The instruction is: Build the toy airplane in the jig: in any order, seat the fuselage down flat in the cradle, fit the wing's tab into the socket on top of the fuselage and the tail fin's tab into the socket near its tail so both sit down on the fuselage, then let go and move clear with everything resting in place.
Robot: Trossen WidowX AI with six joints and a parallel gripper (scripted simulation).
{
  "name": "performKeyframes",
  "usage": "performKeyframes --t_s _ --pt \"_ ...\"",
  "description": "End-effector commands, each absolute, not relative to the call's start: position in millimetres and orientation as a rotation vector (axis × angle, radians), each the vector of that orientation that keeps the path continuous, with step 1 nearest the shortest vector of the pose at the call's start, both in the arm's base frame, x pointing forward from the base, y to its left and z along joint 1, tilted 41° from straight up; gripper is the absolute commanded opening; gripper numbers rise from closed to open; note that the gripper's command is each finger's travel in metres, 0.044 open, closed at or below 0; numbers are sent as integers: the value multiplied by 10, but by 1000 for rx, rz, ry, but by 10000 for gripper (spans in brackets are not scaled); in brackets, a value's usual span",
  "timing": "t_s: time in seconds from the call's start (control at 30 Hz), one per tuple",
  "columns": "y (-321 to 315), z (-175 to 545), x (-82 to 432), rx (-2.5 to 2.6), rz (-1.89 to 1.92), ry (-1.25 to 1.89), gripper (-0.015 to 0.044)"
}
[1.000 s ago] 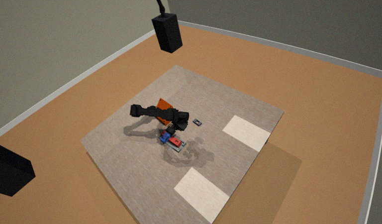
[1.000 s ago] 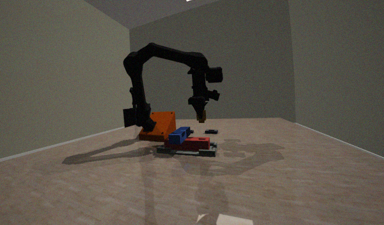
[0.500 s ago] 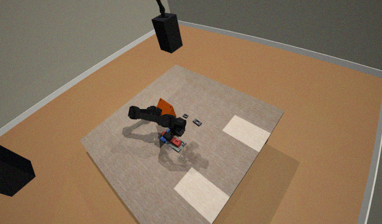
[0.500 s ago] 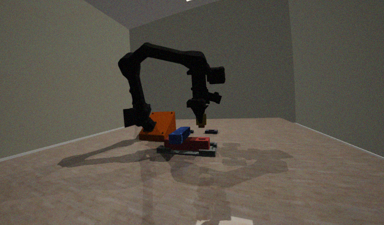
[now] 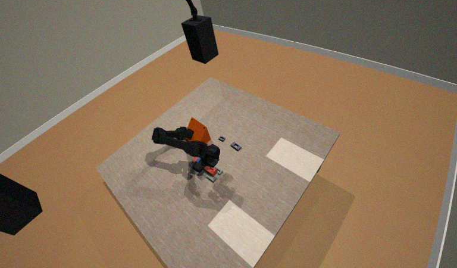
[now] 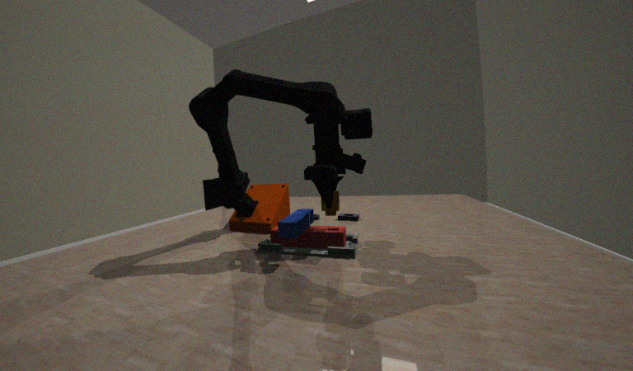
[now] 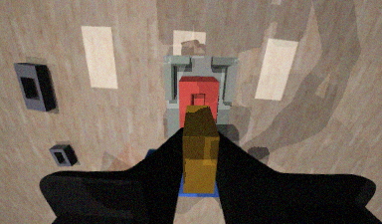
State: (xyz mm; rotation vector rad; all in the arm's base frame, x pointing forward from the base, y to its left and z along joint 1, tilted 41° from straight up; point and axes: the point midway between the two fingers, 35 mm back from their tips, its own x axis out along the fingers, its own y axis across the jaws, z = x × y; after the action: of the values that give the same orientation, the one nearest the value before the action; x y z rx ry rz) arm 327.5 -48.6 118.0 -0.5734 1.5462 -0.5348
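Observation:
The red fuselage point(image 5: 211, 171) point(image 6: 326, 237) point(image 7: 199, 88) lies in the grey-green jig cradle point(image 6: 344, 252) point(image 7: 201, 64) and looks level. The blue wing point(image 6: 294, 223) point(image 7: 198, 195) lies across the top of the fuselage near one end; its tab and socket are hidden. My gripper point(image 6: 330, 204) point(image 7: 197, 132) points down, shut on the yellow tail fin point(image 6: 335, 199) point(image 7: 200, 176). The fin hangs above the fuselage, with a visible gap in the exterior view. In the wrist view it covers the middle of the fuselage, and the small square tail socket point(image 7: 198, 99) shows just beyond the fin's far end.
Two small dark holders with openings stand beside the jig, a larger one point(image 5: 235, 146) point(image 6: 348, 217) point(image 7: 46, 87) and a smaller one point(image 5: 221, 139) point(image 7: 64, 155). An orange sloped block point(image 5: 199, 133) point(image 6: 268, 207) stands near the arm's base. Pale patches of light lie on the table.

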Motion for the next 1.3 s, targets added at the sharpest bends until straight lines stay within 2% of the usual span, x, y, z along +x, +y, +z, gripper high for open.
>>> performKeyframes --t_s 0.0,1.27 --pt "-488 1208 3292 -575 -536 1535 66" --pt "-664 1024 3308 -576 -536 1534 66"
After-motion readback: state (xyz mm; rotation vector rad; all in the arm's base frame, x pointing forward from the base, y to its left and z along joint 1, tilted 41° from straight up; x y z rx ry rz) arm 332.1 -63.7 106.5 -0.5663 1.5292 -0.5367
